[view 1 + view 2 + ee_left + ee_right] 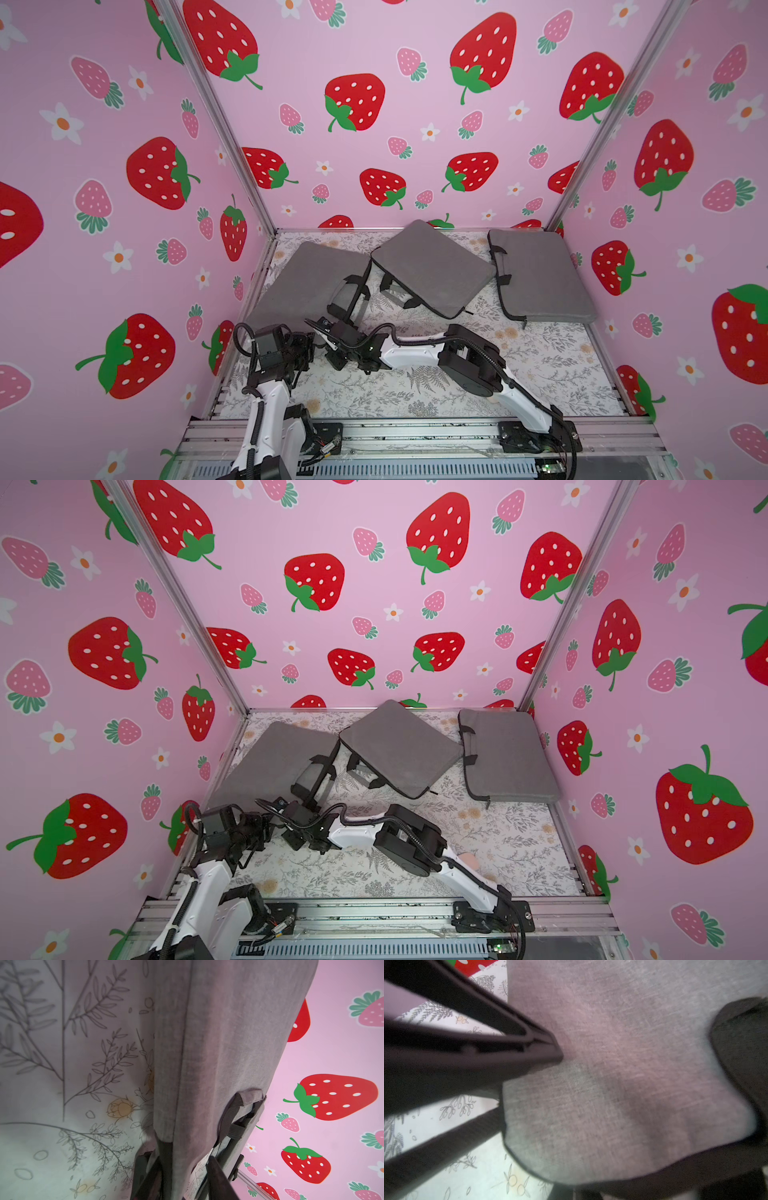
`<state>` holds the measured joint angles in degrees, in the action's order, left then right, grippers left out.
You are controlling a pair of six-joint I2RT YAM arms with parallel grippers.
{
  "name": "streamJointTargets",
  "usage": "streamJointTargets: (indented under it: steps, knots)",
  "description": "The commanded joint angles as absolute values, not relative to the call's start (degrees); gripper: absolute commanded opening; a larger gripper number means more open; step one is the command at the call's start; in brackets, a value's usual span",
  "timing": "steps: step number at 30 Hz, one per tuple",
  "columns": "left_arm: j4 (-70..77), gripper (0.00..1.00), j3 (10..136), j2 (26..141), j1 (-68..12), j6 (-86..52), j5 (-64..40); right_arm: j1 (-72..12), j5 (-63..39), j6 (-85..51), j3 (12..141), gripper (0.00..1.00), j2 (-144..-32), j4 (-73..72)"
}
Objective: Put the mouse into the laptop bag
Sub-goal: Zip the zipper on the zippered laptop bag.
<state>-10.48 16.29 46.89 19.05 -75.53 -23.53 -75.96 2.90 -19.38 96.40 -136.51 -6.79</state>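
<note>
Three grey laptop bags lie on the floral-clothed bench (540,365). The left laptop bag (307,278) runs along the bench's left edge, the middle laptop bag (432,266) sits skewed against the far edge, and the right laptop bag (540,278) fills the far right corner. Both arms meet at the near end of the left laptop bag, beside its black-strapped handle (345,297). In the left wrist view the left gripper (180,1169) straddles that bag's grey edge. Its fingers (145,1167) stand partly apart, with the fabric between them and a sliver of patterned cloth showing beside one finger, so they are not clamped on it. In the right wrist view the right gripper (554,1047) has its fingers closed together to a point. The tip presses on the bag's grey weave where a crease begins; whether any fabric is pinched cannot be told. The right arm reaches across the bench from its near right mount. The mouse cannot be made out in any view. Strawberry-printed pink walls (415,124) enclose the bench.
</note>
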Motion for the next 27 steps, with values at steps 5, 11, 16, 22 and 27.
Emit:
streamJointTargets:
  steps: [5, 11, 16, 22, 27]
  knots:
    - [-8.44, 0.45, 17.32, 52.25, 18.46, -75.45, -25.33, -76.64, 1.23, -20.45, 94.37, 0.00, -134.18, -8.20]
    - [-7.25, 0.47, 17.32, 54.53, 17.47, -75.11, -24.86, -76.55, 0.99, -20.48, 96.68, 0.00, -135.31, -6.74]
    - [-7.94, 0.00, 17.74, 53.55, 17.05, -74.31, -23.64, -76.46, 1.72, -20.48, 97.05, 0.00, -135.21, -5.31]
    - [-16.36, 0.00, 21.24, 50.50, 17.57, -71.39, -20.44, -72.52, 5.92, -22.50, 92.70, 0.00, -132.79, -4.50]
    - [-19.27, 0.00, 20.99, 43.43, 18.58, -71.63, -18.51, -67.85, 8.17, -24.79, 92.13, 0.00, -132.01, -0.45]
